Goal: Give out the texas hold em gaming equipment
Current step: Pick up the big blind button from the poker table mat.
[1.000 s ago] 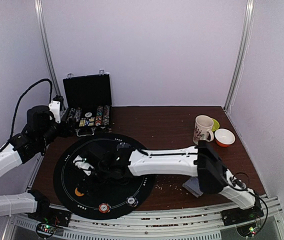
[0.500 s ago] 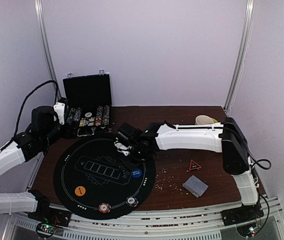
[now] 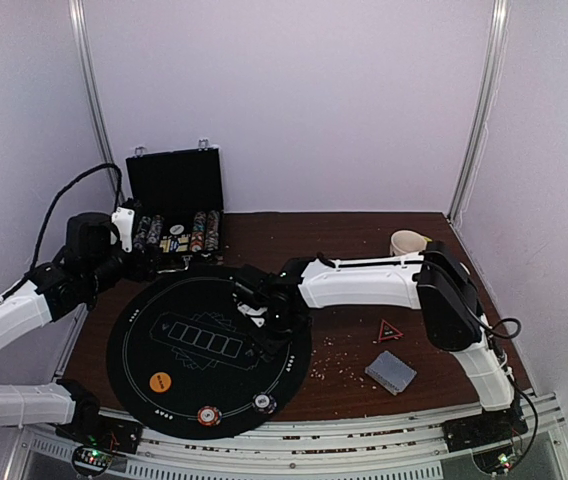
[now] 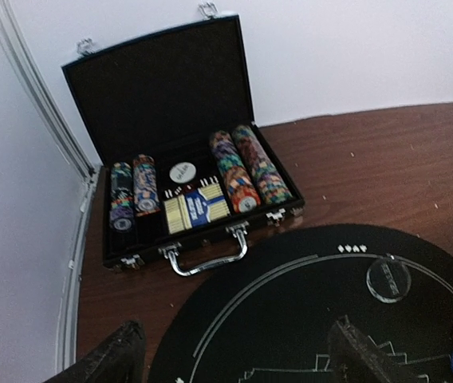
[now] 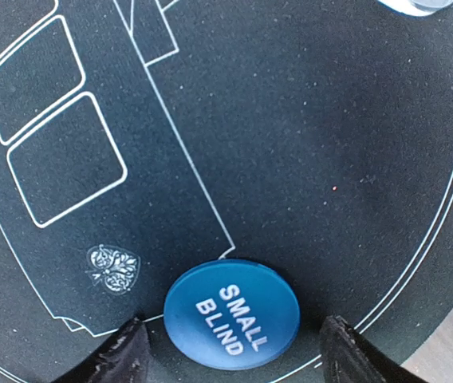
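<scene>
A blue disc [image 5: 230, 313] marked SMALL BLIND lies flat on the black round mat [image 3: 194, 375]. My right gripper [image 5: 238, 359] is open just above it, one finger on each side; in the top view the gripper [image 3: 270, 322] hides the disc. A clear grey disc [image 4: 388, 278] lies on the mat's far right part. An orange disc [image 3: 161, 381], a red-white chip [image 3: 208, 415] and a black-white chip [image 3: 262, 402] lie on the mat's near part. The grey-blue card deck [image 3: 391, 372] lies on the table at the right. My left gripper [image 4: 238, 369] is open and empty over the mat's far-left edge.
The open black case [image 3: 176, 215] with chip rows stands at the back left, its handle [image 4: 206, 257] facing the mat. A white mug [image 3: 407, 242] stands at the back right behind my right arm. A small red triangle [image 3: 390, 330] and crumbs lie right of the mat.
My right gripper swung from the mat's left side to its right, and now sits lower over the blue disc, which appeared on the mat. My left gripper edged slightly right.
</scene>
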Robot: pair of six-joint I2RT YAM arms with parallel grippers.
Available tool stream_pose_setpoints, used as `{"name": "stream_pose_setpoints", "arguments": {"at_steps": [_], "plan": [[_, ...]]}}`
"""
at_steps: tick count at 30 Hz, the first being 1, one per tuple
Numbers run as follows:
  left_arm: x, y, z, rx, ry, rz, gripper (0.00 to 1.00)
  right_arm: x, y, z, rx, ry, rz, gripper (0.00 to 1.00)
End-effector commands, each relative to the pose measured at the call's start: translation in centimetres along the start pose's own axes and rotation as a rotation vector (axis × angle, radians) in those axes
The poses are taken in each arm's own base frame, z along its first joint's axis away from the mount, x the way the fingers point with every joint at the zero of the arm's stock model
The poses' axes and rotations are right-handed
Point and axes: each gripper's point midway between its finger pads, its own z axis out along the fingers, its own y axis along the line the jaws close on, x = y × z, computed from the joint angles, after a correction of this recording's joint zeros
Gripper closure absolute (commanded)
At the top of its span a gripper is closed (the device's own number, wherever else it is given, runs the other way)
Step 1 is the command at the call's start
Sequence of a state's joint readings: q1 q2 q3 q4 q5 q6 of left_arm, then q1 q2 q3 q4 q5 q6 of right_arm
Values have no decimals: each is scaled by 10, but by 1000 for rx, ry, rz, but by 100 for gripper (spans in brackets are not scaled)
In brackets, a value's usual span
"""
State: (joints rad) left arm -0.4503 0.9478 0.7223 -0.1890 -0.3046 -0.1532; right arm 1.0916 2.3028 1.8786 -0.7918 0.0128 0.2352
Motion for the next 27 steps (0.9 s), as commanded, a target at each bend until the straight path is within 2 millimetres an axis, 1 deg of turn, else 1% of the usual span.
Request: {"name": "stream_pose_setpoints", "arguments": {"at_steps": [1, 3, 5, 7, 10, 11, 14, 16, 17, 19, 22, 24, 27], "plan": [[28, -29, -1, 159, 171, -103, 18, 11, -7, 1, 40, 44, -6, 28], [54, -43, -7, 213, 298, -157, 15, 11, -6, 0, 31, 31, -7, 30], [80, -50, -18, 199, 421, -179, 12, 9, -5, 2, 12, 18, -7, 28], [97, -62, -31, 198, 504, -190, 8, 8, -6, 7, -7, 19, -2, 29], [120, -72, -54, 138, 604, -147, 5, 9, -15, 13, 1, 31, 0, 37], [130, -70, -61, 104, 646, -138, 4, 10, -17, 15, 5, 38, -4, 41], [170, -65, -82, 48, 819, -137, 4, 17, -17, 18, 7, 56, -31, 52], [194, -64, -91, 32, 904, -137, 4, 21, -18, 18, 6, 56, -43, 55], [202, -61, -93, 18, 928, -132, 3, 22, -18, 18, 6, 55, -47, 56], [214, -53, -96, -30, 953, -121, 2, 24, -18, 17, 6, 52, -57, 58], [230, -51, -97, -63, 993, -129, 2, 24, -17, 15, 2, 42, -73, 59], [242, -54, -97, -65, 1026, -138, 2, 24, -15, 14, -1, 35, -87, 60], [247, -65, -90, -35, 1034, -167, 4, 26, -13, 15, 1, 34, -100, 61]]}}
